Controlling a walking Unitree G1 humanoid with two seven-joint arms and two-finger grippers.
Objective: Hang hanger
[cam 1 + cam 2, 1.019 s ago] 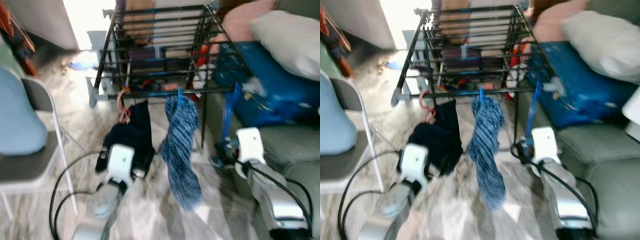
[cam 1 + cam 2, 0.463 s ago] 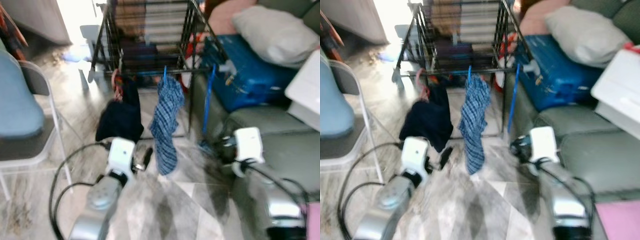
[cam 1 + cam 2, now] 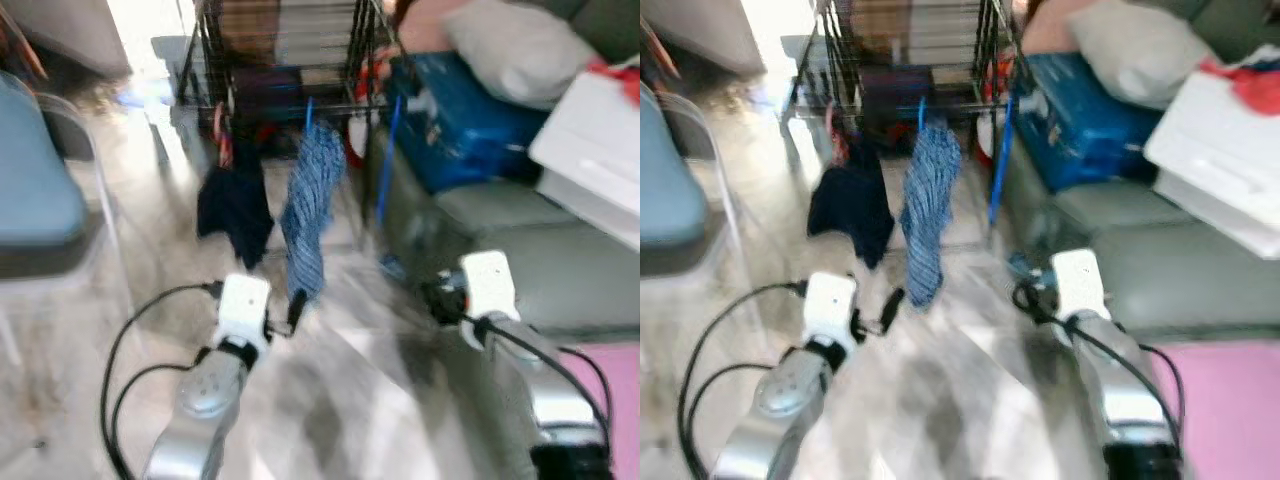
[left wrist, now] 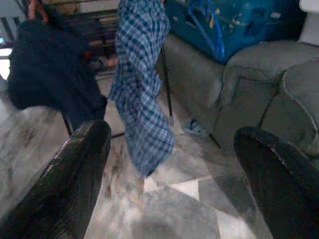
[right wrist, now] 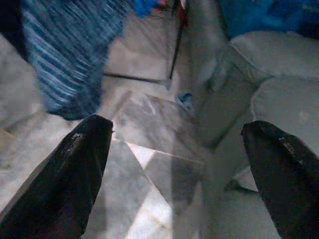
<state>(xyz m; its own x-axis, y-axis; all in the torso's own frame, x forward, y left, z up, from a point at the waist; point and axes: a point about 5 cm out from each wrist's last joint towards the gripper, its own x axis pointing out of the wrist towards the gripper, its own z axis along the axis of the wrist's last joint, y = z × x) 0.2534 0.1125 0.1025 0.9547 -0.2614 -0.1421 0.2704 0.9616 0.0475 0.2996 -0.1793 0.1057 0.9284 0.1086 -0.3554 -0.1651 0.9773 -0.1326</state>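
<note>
Hanging limp, plaid shirt, dark garment, wire rack, marble floor

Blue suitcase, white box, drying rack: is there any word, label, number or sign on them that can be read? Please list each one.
None can be read.
Blue suitcase: pale marks on its face, too blurred to read.
White box: no text can be made out.
Drying rack: motion blur, no label visible.

Both silver arms were extended forward and low. The left gripper held its two long black fingers spread wide, empty. The right gripper was likewise spread, empty.
</note>
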